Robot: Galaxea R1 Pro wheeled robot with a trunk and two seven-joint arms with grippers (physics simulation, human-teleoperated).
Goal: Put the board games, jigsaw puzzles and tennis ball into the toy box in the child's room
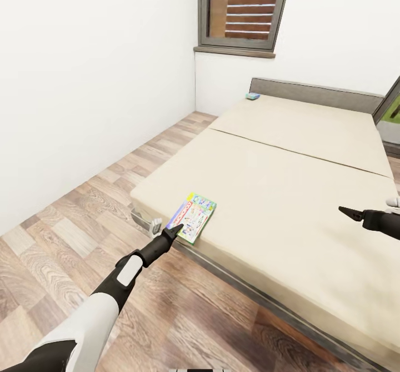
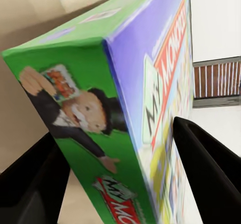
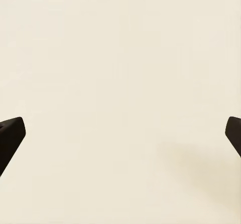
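A home bedroom: low beige bed point(image 1: 289, 183), wood-plank floor point(image 1: 72, 238), dark-framed window point(image 1: 244, 8).

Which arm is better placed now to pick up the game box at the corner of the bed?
The left. Its gripper is at the game box, and the left wrist view shows the box's edge between the open fingers. The right gripper is open over bare mattress, away from the box.
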